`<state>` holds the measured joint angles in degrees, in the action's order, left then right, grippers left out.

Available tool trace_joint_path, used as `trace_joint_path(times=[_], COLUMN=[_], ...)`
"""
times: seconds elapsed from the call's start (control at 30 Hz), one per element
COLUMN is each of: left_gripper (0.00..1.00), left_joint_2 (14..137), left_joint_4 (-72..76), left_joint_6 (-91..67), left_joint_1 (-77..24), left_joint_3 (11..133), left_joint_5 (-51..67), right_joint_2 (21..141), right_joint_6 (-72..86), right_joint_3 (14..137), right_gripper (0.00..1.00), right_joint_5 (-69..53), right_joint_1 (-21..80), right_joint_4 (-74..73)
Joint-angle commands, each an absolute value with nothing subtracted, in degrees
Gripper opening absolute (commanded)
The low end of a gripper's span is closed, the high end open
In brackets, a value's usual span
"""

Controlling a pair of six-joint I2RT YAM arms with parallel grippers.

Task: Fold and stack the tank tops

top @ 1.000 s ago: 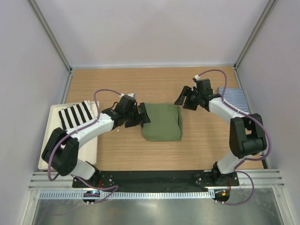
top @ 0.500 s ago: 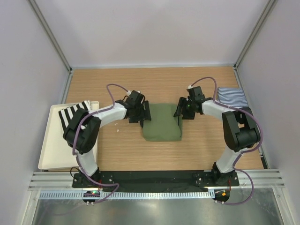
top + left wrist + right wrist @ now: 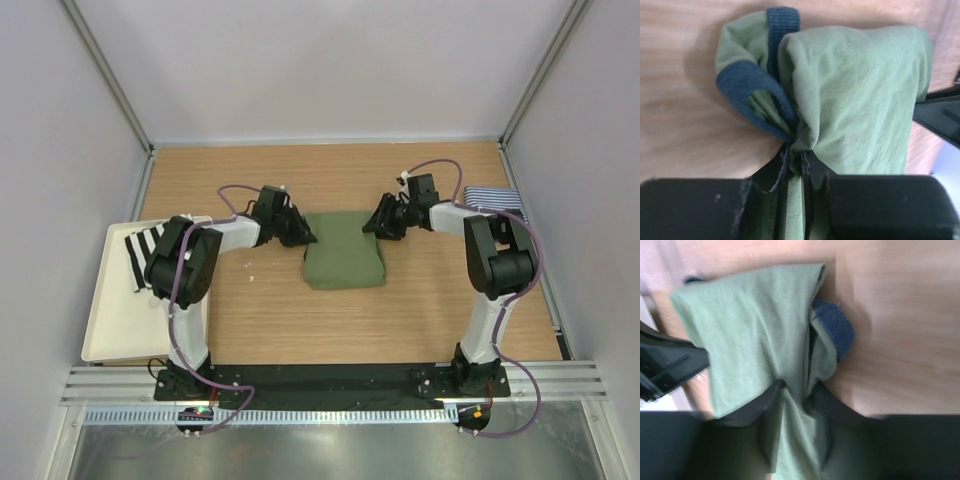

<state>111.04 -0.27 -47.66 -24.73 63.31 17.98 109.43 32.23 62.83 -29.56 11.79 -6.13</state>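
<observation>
wood table (image 3: pixel 250 320), olive tank top (image 3: pixel 343 262) in the middle. left gripper (image 3: pixel 795 156) is clamped on one edge of it, right gripper (image 3: pixel 796 388) is opening at the opposite edge.

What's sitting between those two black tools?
The folded olive green tank top, pinched at one side by the left tool, with the right tool opening at the other; the top view shows it.

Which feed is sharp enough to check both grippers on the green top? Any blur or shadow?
Left wrist: crisp on the green top pinched in the left gripper. Right wrist: smeared throughout, the right gripper dark around bunched cloth. Top external: even light, sharp, only faint shadows.
</observation>
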Motion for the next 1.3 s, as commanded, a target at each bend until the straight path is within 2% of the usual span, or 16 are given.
trace_joint_path(times=[0.0,0.07,0.2,0.23,0.27,0.33,0.43,0.47,0.53,0.57,0.67,0.73,0.87,0.97,1.07,1.27], left_gripper=[0.12,0.12,0.16,0.33,0.46,0.67,0.78,0.80,0.87,0.88,0.93,0.93,0.93,0.93,0.93,0.93], left_joint_2=[113.20,114.08,114.96,114.87,114.53,111.81,105.75,103.91,99.35,98.01,93.27,91.33,87.72,87.28,86.66,86.31], left_joint_4=[9.83,10.98,10.81,10.55,10.29,7.48,1.60,0.19,-4.56,-5.27,-6.50,-6.68,-5.46,-4.39,-3.96,-4.22], left_joint_6=[-52.02,-53.60,-54.23,-54.05,-53.79,-52.13,-48.87,-48.26,-47.55,-47.37,-46.06,-45.09,-43.07,-42.54,-42.36,-41.75], left_joint_1=[-23.65,-23.29,-23.29,-23.29,-23.29,-23.20,-23.29,-23.20,-23.20,-23.20,-23.73,-23.82,-24.96,-25.05,-25.31,-25.23], left_joint_3=[63.28,63.72,65.13,65.39,65.39,65.04,63.99,63.72,62.24,61.44,57.58,55.21,52.39,51.07,49.93,49.66], left_joint_5=[21.54,20.22,18.72,18.72,18.89,18.02,14.51,13.46,11.78,11.95,12.57,12.31,9.59,9.49,9.41,8.26], right_joint_2=[109.78,108.64,104.86,104.33,103.63,102.92,102.66,102.83,102.57,102.39,104.06,107.12,111.95,114.78,117.86,123.74], right_joint_6=[32.53,30.60,23.84,23.12,22.68,21.01,18.81,17.50,14.60,12.68,12.04,11.78,10.20,9.32,8.70,7.12], right_joint_3=[70.11,72.85,78.29,79.01,79.45,80.07,81.29,81.65,81.22,80.60,81.91,84.28,86.92,87.89,89.56,93.42], right_gripper=[0.55,0.62,0.63,0.61,0.60,0.59,0.56,0.56,0.58,0.64,0.82,0.81,0.65,0.66,0.73,0.74], right_joint_5=[-32.28,-28.85,-14.36,-11.80,-6.47,-0.73,12.18,19.44,24.15,30.09,35.41,39.28,42.36,46.04,48.77,55.34], right_joint_1=[9.67,8.09,6.16,5.72,4.84,4.40,4.13,4.13,4.22,4.13,4.13,4.31,4.31,4.66,5.10,5.10], right_joint_4=[-4.45,-8.86,-20.35,-21.70,-22.75,-24.34,-26.88,-27.68,-28.39,-28.74,-31.72,-34.97,-37.09,-37.53,-37.88,-38.23])
